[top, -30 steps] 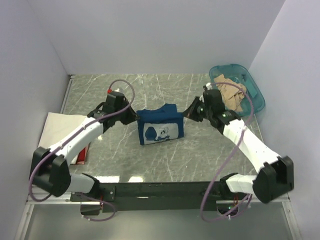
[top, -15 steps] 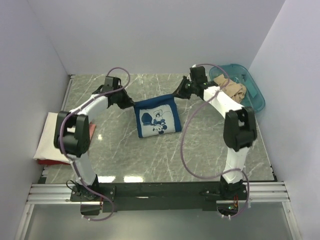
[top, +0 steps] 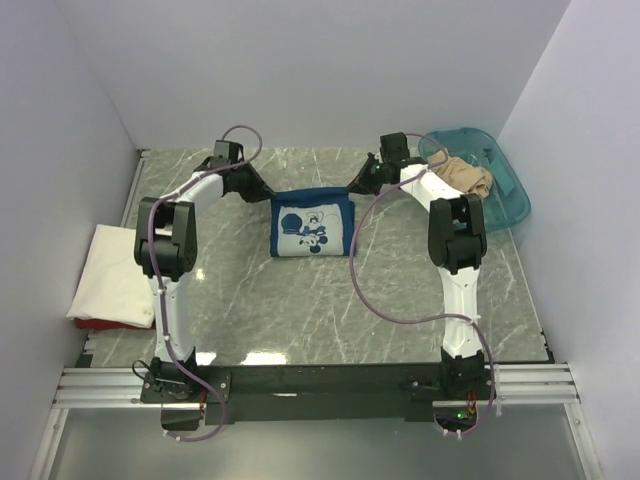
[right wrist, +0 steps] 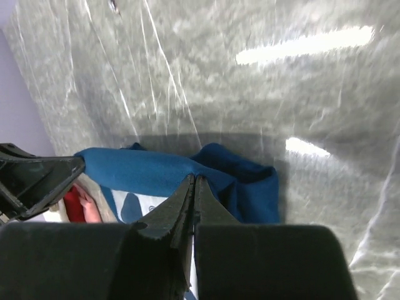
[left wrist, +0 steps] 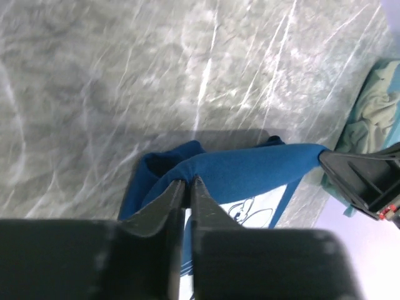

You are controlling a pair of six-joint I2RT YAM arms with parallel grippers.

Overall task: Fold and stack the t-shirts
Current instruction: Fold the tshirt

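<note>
Left gripper [top: 262, 192] of mine pinches one end of the far edge of the navy t-shirt [top: 312, 225], fingers [left wrist: 172, 197] almost together with blue cloth caught at the tips. My right gripper [top: 356, 188] is clamped tight on the other end, so that edge runs taut between us, raised above the table [top: 300, 300]. The pale print faces up, toward the near side. The cream-white t-shirt [top: 110, 280] lies folded at the table's left edge, and the tan t-shirt [top: 465, 175] sits bunched in the teal tub [top: 510, 200] at far right
</note>
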